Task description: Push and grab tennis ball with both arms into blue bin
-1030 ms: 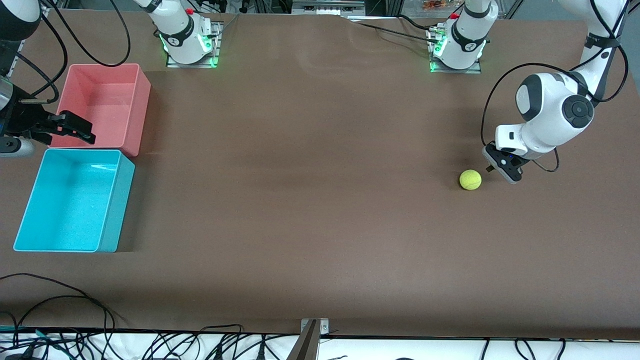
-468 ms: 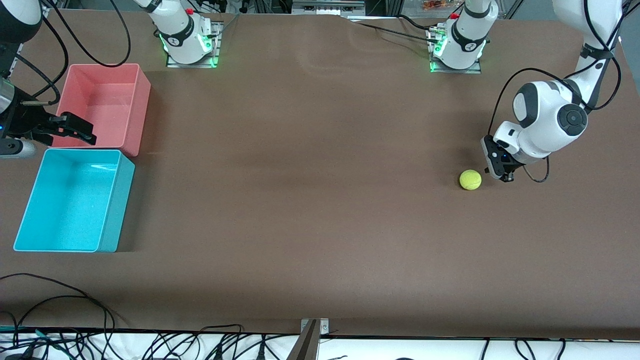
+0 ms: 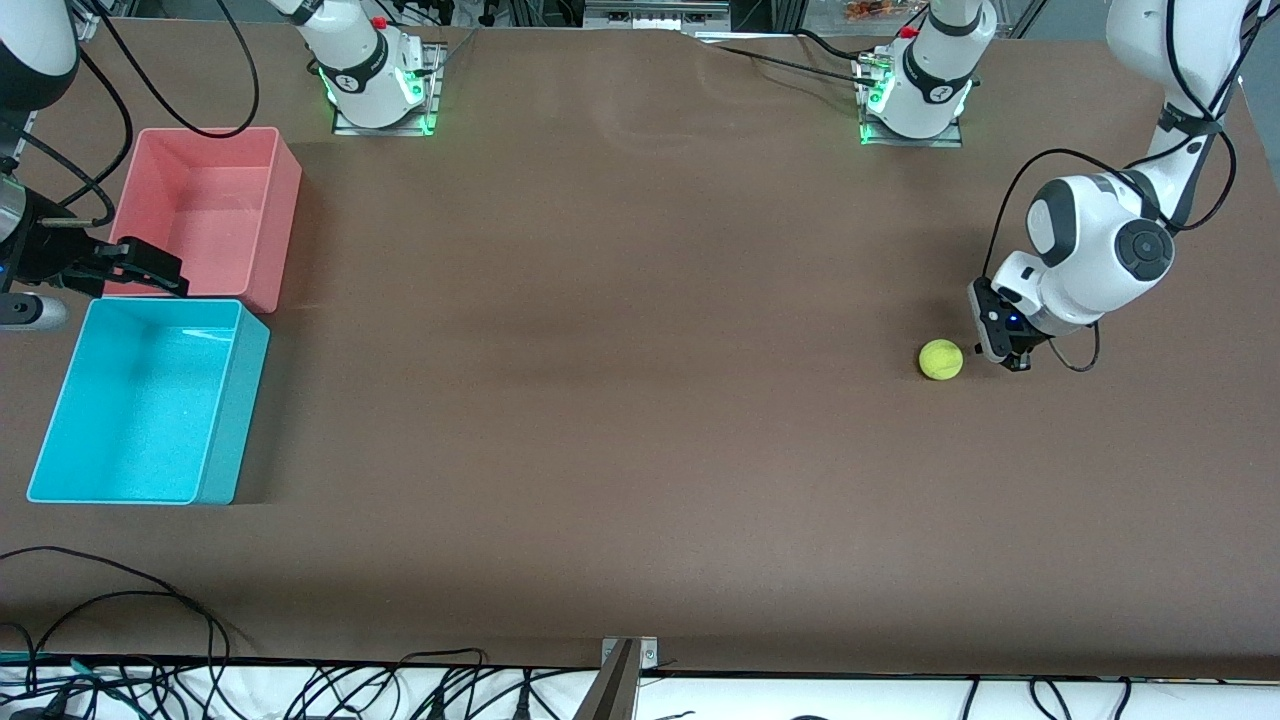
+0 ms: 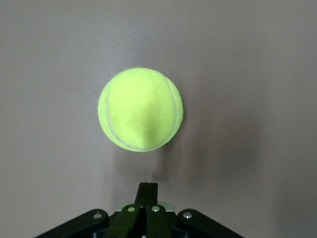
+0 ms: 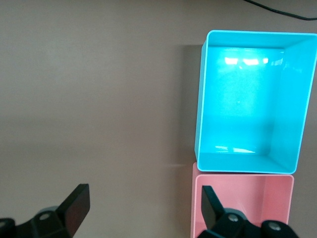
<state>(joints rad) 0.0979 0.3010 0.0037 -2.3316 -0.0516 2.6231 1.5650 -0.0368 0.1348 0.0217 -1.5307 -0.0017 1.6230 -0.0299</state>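
The left tool (image 3: 1010,358), black fingers clenched together on nothing, sits low at the brown surface (image 3: 640,430) just beside the small fuzzy yellow-green tennis ball (image 3: 941,360), on the side toward the left arm's end; in the left wrist view the closed fingertips point straight at the ball (image 4: 140,109) with a narrow gap showing. The white left arm folds down from above, elbow bent and wrist tipped toward the ball, a pose suited to a push. The ball rests on the surface, well apart from the bright cyan-blue rectangular plastic bin (image 3: 60,405) at the right arm's end. The right tool (image 3: 150,268) waits, fingers spread and empty, over the near rim of the pink-red plastic bin (image 3: 285,215), which stands just beside the blue bin and farther from the front camera. By my reading, nothing is done yet: the push, the pickup and the drop all remain.
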